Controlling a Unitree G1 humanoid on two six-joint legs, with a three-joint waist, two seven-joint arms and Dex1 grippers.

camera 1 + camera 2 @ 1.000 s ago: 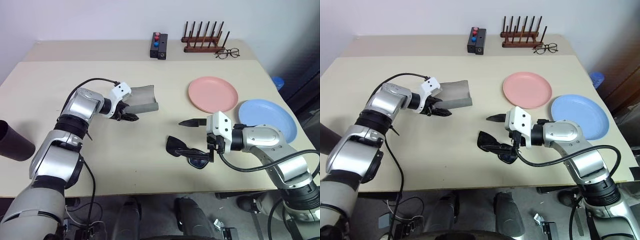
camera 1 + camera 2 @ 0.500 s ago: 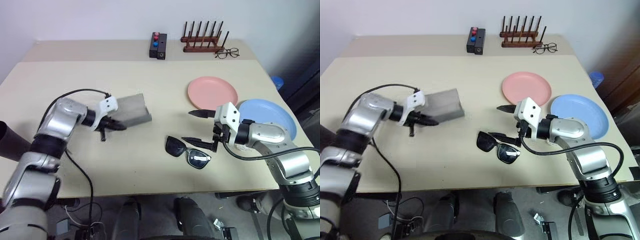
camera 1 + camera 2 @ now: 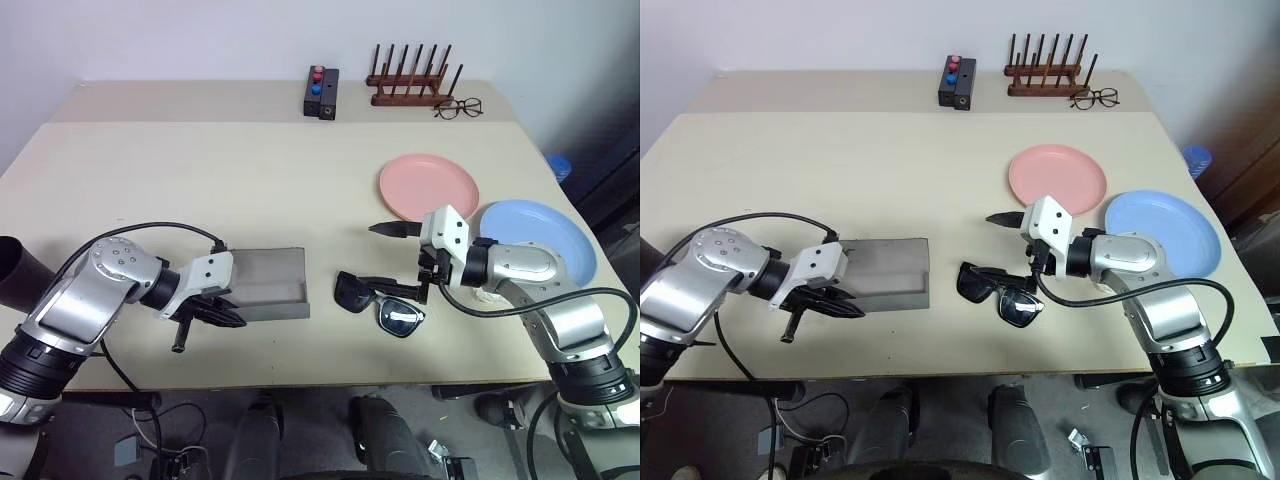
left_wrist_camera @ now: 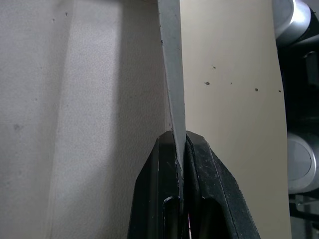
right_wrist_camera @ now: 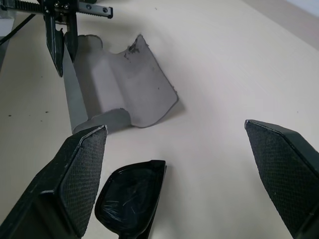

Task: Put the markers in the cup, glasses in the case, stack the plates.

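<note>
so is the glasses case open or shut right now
Open. The case lies spread on the table, its curved grey inside showing and holding nothing; the sunglasses lie beside it. The left gripper pinches one thin edge.

Bare tabletop (image 3: 200, 190) lies open beyond the case (image 3: 265, 285); plates (image 3: 427, 187) crowd the right

Cup (image 3: 22, 276) cut off at edge

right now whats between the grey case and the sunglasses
Nothing: only bare table separates the open grey case from the sunglasses, as both eye views and the right wrist view show.
</note>
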